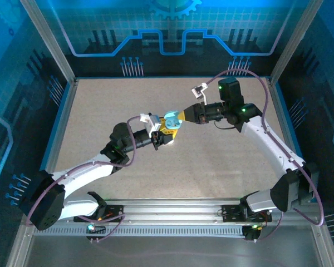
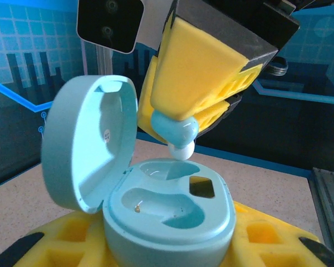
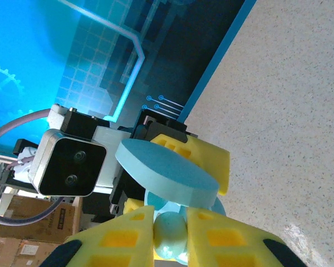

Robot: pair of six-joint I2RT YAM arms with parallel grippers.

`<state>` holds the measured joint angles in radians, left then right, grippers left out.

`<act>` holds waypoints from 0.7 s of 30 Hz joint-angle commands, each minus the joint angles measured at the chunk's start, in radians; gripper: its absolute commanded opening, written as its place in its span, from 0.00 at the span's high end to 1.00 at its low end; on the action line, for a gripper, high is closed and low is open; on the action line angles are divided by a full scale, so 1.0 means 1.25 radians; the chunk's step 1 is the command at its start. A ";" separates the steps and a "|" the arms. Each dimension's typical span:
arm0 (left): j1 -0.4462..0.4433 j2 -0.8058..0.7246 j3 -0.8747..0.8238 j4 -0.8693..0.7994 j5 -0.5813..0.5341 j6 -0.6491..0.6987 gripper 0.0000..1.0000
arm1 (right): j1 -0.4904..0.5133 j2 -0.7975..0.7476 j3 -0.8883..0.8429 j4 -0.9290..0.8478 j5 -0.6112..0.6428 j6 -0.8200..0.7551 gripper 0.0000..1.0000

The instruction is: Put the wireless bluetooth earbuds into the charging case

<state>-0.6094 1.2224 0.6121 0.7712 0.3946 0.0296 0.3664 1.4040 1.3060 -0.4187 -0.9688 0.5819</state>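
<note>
A pale blue earbud [image 2: 178, 132] with a white tip hangs tip-down just above the 12 o'clock side of the open pale blue charging case [image 2: 172, 229]. Its wells [image 2: 166, 209] are empty, and the lid [image 2: 83, 144] stands raised at 9 o'clock.

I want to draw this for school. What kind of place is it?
Likely a robot lab booth: a left arm and right arm bolted to a rail, a speckled table fenced by metal posts, blue circuit-pattern walls.

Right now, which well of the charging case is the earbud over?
The far well, just under the earbud's white tip; the near well, with the gold contact, sits aside.
</note>
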 commanded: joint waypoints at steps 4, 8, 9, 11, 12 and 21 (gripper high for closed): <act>-0.011 0.000 0.009 0.037 0.029 0.018 0.63 | 0.017 -0.012 0.022 -0.011 0.017 -0.021 0.81; -0.011 0.000 0.010 0.043 0.032 0.015 0.63 | 0.023 -0.008 0.023 -0.026 0.028 -0.032 0.80; -0.010 0.000 0.010 0.044 0.032 0.014 0.63 | 0.025 -0.007 0.023 -0.024 0.030 -0.029 0.80; -0.011 0.001 0.009 0.042 0.032 0.014 0.63 | 0.026 -0.009 0.022 -0.010 0.027 -0.020 0.80; -0.010 0.000 0.010 0.038 0.029 0.014 0.63 | 0.026 -0.010 0.020 -0.002 0.028 -0.015 0.81; -0.011 0.001 0.010 0.018 -0.002 0.019 0.64 | 0.030 -0.032 0.017 0.017 0.053 0.002 0.81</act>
<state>-0.6102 1.2224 0.6121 0.7685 0.3840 0.0292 0.3817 1.3987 1.3075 -0.4179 -0.9264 0.5865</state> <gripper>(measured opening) 0.374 0.189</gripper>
